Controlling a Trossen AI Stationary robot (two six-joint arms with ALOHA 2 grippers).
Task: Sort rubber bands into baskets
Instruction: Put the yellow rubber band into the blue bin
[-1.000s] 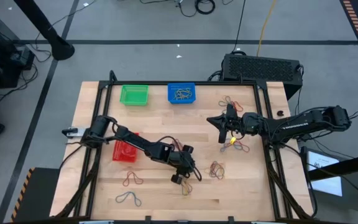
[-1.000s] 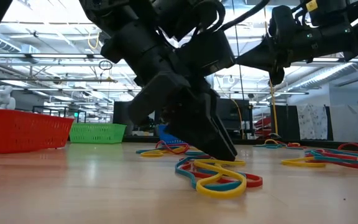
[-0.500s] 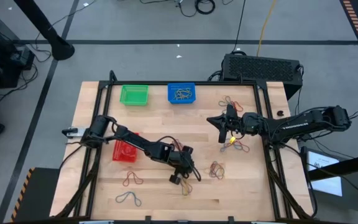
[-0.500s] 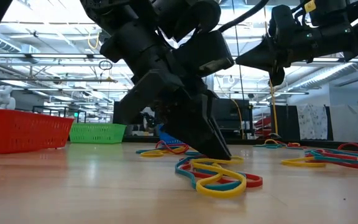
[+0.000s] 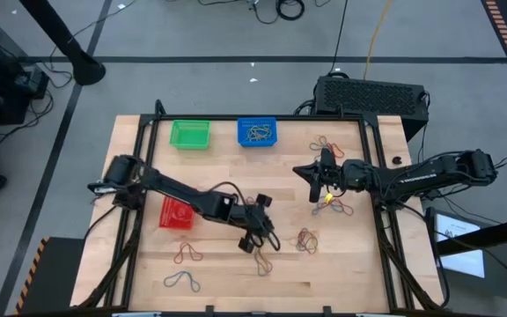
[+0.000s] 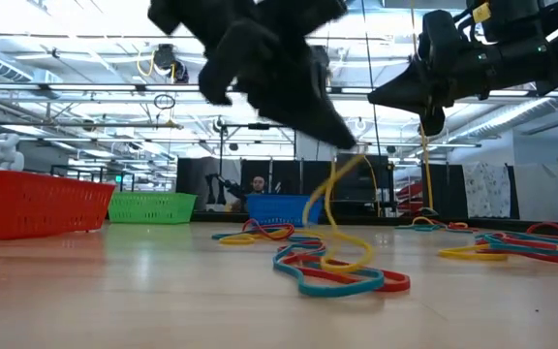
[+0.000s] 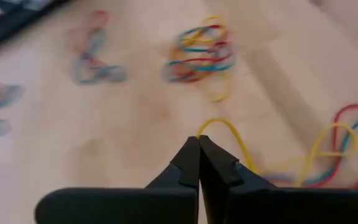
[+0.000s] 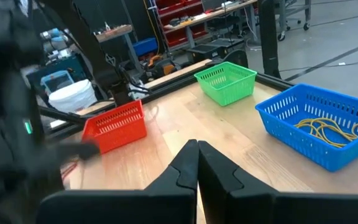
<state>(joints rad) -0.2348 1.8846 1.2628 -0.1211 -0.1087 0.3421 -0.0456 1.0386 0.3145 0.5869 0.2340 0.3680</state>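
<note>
High view: I am holding the left gripper (image 5: 255,236) above the front-centre of the light wooden table (image 5: 218,172), just above a tangle of red, teal and yellow rubber bands (image 5: 263,262). Its jaws are clenched on a thin yellow rubber band (image 7: 225,130), pinched at the top of its loop.

Low view: the yellow band (image 6: 332,218) is hanging stretched from the raised left gripper (image 6: 342,141), with its lower end resting among the red and teal loops on the tabletop (image 6: 342,281).

Right side: I am keeping no load in the right gripper (image 5: 318,173), which is hovering over the table's right half, near another cluster of bands (image 5: 334,205). In the right wrist view its dark fingers (image 8: 194,163) are meeting with nothing between them.

Baskets: the green mesh basket (image 5: 189,134) and the blue mesh basket (image 5: 257,131) are sitting side by side at the table's far edge; the blue one is holding yellow bands (image 8: 325,129). The red mesh basket (image 5: 177,212) is sitting near the left edge, beside the left arm.

Loose bands: further clusters are lying at the front left (image 5: 183,281) and at the far right (image 5: 328,143).
</note>
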